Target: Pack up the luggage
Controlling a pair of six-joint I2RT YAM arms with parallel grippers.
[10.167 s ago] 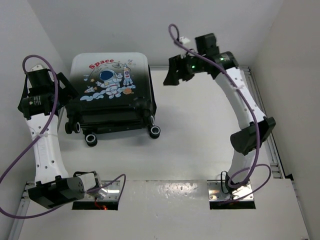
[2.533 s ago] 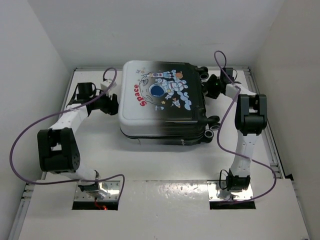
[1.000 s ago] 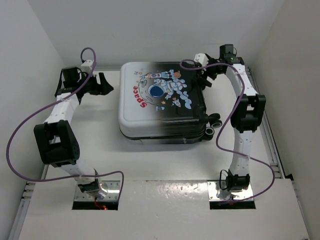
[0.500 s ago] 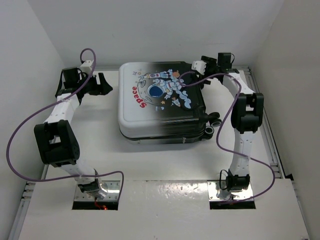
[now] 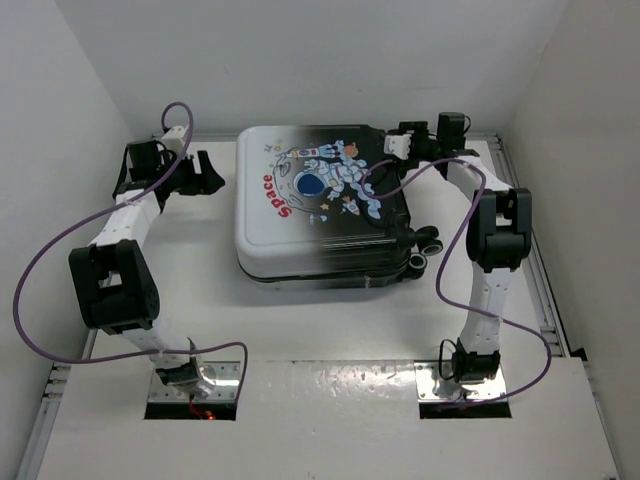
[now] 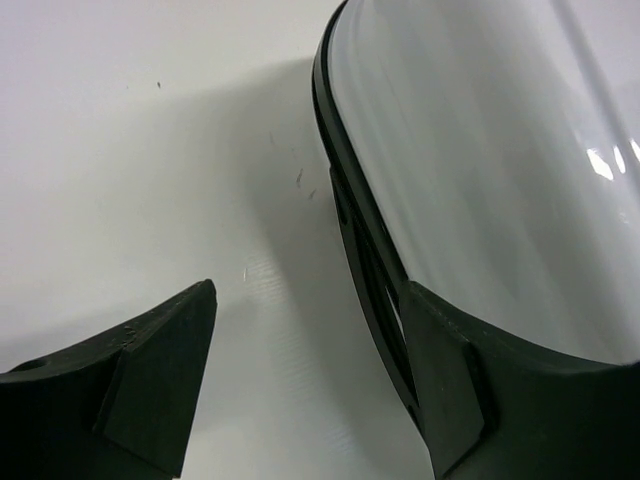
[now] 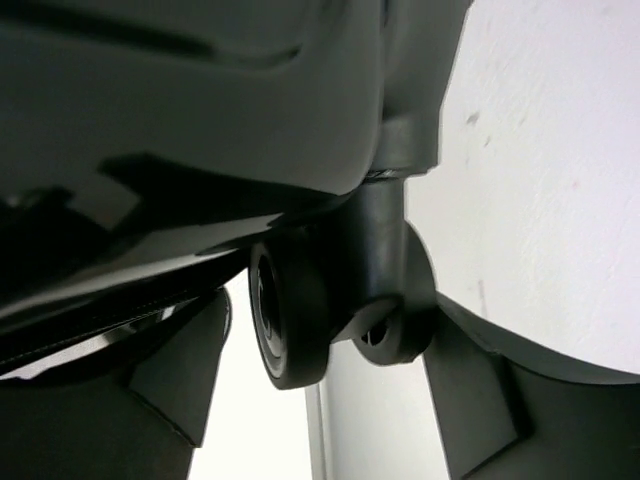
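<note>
since a second ago our right gripper (image 7: 330, 300) has swung from above the luggage's (image 5: 322, 205) far right corner down to its end, and its jaws are narrowing around a caster (image 7: 290, 320). they stand apart on either side of the wheel, and we cannot tell whether either finger touches it. our left gripper (image 6: 308, 295) has barely shifted, jaws apart over bare counter (image 6: 150, 150) just beside the luggage's white end. the luggage has not moved: it lies flat and shut, print side up, towards the back of the counter. we judge this a first hold for opening it, so packing itself is not yet begun. red lettering (image 5: 275, 193) on the lid reads "space"; we can read no other writing.
</note>
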